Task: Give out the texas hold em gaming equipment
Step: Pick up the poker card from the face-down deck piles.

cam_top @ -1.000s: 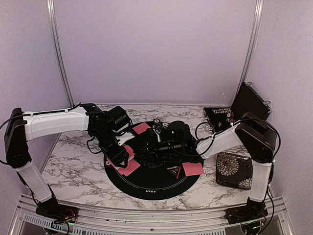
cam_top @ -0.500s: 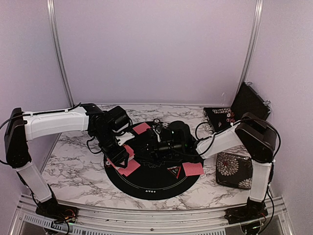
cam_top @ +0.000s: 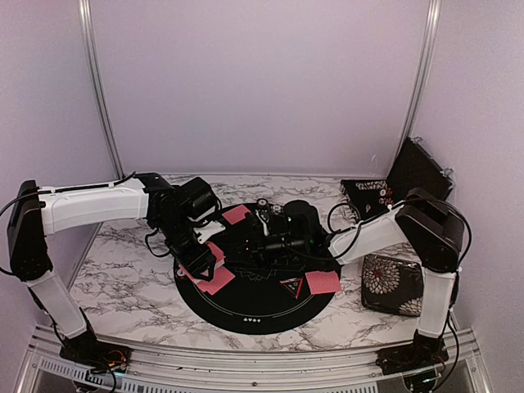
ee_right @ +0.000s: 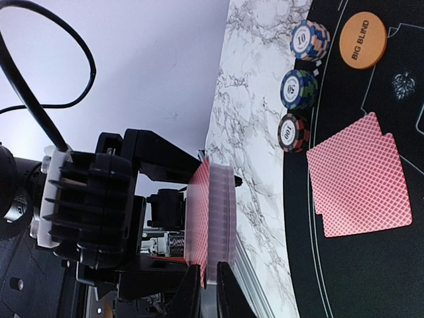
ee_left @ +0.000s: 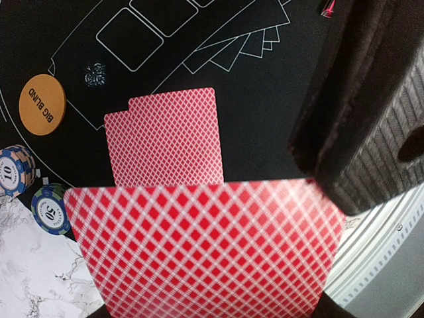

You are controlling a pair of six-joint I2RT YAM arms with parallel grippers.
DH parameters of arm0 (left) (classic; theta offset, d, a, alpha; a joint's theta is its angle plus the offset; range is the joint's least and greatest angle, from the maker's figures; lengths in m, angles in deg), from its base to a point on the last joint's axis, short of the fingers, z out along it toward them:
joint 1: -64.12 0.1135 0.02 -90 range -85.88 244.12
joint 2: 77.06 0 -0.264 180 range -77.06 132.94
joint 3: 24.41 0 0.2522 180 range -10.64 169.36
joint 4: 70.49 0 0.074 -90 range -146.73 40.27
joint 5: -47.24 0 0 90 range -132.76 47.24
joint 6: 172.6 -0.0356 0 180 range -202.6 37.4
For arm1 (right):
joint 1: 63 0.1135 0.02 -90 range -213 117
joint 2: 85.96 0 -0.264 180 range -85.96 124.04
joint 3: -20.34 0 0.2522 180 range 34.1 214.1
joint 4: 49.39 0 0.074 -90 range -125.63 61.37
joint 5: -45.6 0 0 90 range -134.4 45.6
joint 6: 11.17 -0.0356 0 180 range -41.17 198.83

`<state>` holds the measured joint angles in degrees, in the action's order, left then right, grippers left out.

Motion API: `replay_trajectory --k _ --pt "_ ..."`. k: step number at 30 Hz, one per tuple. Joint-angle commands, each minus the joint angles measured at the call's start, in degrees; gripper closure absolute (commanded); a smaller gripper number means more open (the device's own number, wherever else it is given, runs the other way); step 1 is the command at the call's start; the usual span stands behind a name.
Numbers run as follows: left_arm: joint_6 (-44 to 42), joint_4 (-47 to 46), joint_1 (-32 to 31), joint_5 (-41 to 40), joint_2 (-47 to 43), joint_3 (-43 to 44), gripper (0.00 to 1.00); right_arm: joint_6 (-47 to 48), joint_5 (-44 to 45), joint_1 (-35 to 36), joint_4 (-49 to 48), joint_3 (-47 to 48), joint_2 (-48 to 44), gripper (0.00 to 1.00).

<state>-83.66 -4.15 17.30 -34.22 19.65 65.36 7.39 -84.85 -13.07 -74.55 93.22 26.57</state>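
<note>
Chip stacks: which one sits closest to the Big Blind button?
The 10 stack, striped blue and orange, right beside the button; the 50 stack and 100 stack lie farther down the row.

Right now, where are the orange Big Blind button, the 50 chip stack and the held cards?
orange Big Blind button (ee_left: 42, 105): left wrist view, middle of its face.
50 chip stack (ee_left: 52, 209): left wrist view, top chip's face.
held cards (ee_left: 205, 252): left wrist view, middle of the red back.

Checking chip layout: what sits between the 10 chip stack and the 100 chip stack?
The 50 chip stack sits between the 10 chip stack and the 100 chip stack, shown in the right wrist view.
</note>
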Motion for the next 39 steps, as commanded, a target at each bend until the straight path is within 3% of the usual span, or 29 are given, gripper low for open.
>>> replay_trajectory --k 1,15,39 --pt "-0.39 -0.55 0.13 0.76 -1.21 0.11 0.45 0.77 -0.16 0.34 0.68 2.17 -1.72 0.93" --pt "-0.43 -0.55 0.07 0.96 -1.12 0.16 0.45 0.9 0.01 -0.13 1.11 1.96 -2.68 1.0" --pt "-0.09 -0.54 0.08 0.89 -1.08 -0.33 0.45 -1.48 -0.33 -1.6 -2.66 -1.19 -4.01 1.0"
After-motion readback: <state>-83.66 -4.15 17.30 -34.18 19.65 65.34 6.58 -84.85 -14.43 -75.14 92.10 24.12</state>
